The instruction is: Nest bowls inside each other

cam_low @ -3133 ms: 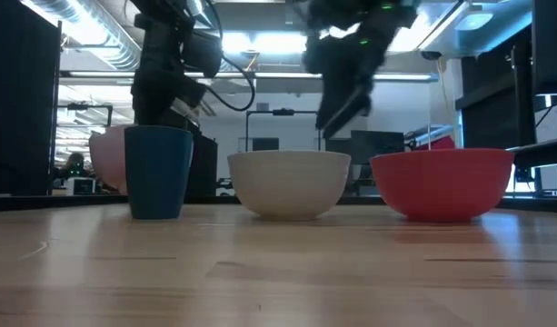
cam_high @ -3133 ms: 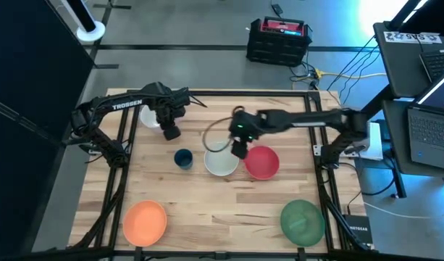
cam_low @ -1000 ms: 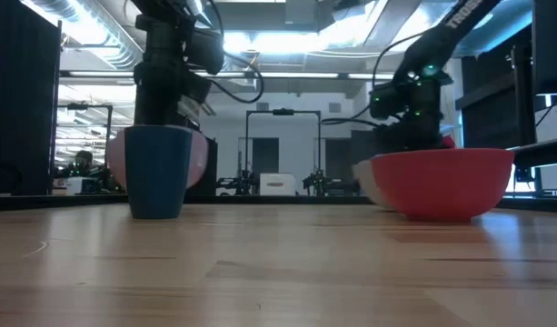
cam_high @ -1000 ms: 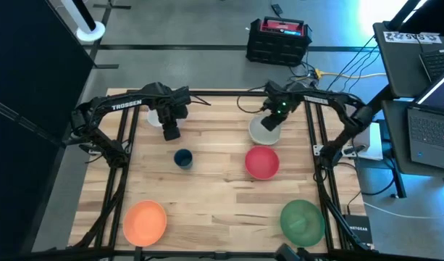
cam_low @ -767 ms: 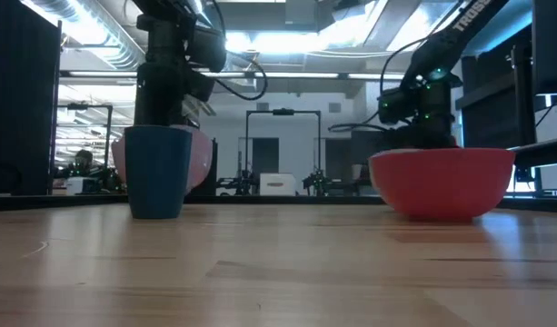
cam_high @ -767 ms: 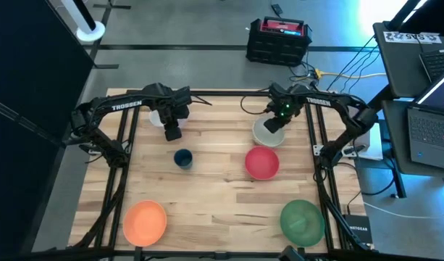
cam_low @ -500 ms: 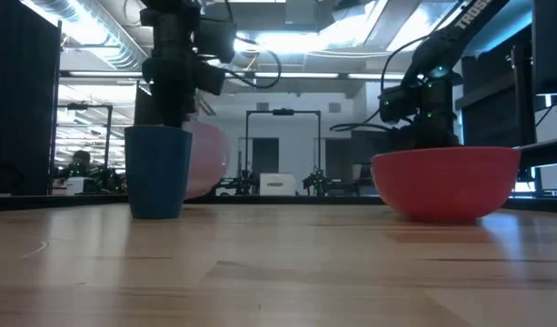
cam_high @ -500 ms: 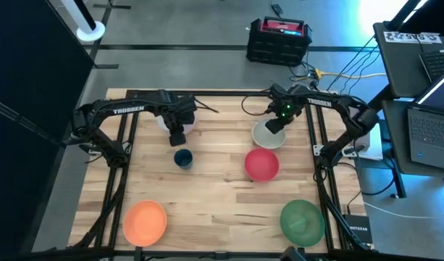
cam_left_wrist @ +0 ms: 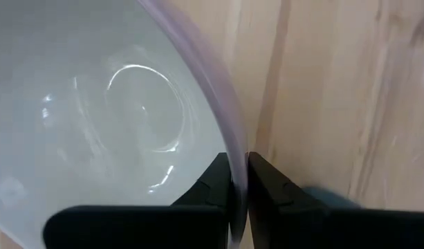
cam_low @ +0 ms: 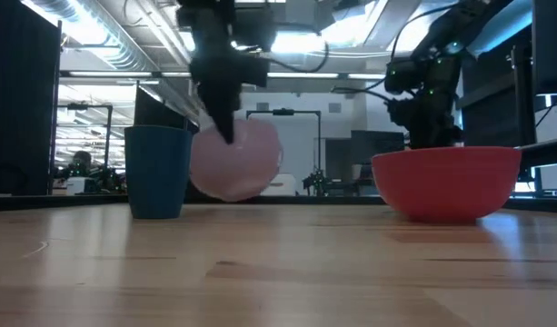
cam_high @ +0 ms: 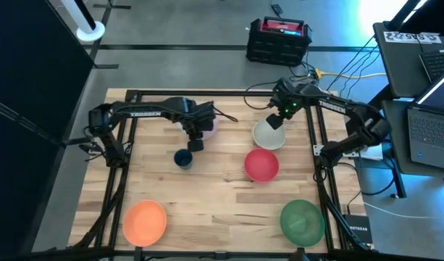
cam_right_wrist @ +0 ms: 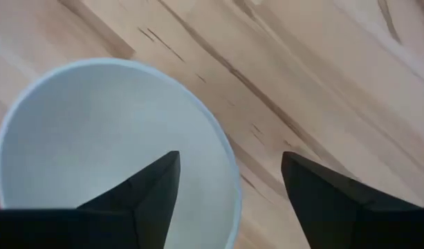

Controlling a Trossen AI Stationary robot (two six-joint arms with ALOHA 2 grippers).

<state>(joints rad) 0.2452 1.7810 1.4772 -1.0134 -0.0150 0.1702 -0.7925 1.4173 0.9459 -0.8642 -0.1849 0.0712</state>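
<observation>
One dark blue cup (cam_high: 182,158) just beside left end effector (cam_high: 198,137) clamped on white bowl (cam_high: 208,125), right end effector (cam_high: 278,120) apart over pale bowl (cam_high: 267,134)

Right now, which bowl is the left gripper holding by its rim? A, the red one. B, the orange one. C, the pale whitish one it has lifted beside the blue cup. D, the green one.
C: the left gripper is pinched shut on the rim of the pale bowl, which hangs tilted off the table beside the blue cup.
</observation>
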